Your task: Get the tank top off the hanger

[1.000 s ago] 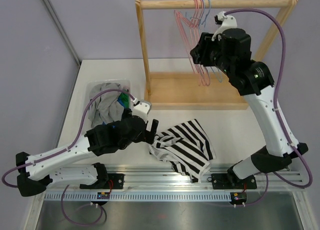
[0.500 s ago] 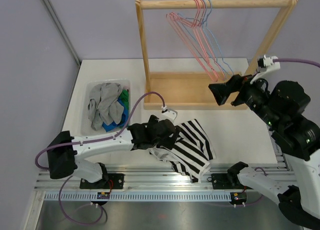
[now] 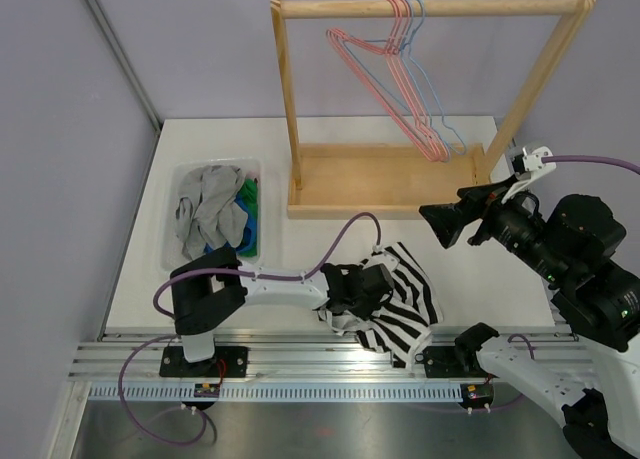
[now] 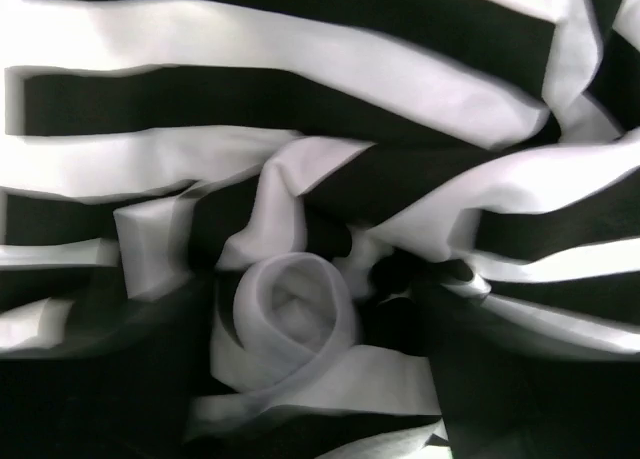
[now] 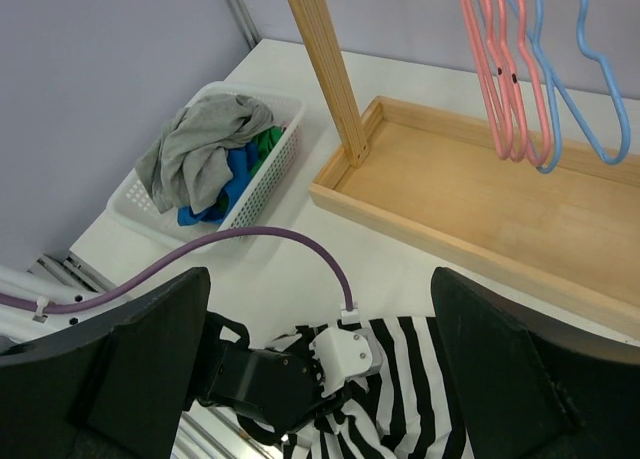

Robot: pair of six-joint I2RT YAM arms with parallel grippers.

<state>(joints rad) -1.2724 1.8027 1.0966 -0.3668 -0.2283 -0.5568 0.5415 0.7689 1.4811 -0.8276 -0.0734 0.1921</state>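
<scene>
My right claw (image 3: 445, 219), wide open and empty, has swung away from the hangers (image 3: 395, 74) at twelve o'clock. The striped tank top (image 3: 408, 304) lies on the desk (image 3: 300, 244) at six. My left claw (image 3: 357, 284) is buried in it, and I cannot tell its grip. The top is off the hangers.

Left gripper (image 3: 364, 287) sits sunk in the striped tank top (image 3: 412, 304), fingertips hidden, jaw gap unreadable; its wrist view shows only folds. Right arm (image 3: 590, 279) runs off frame.
</scene>
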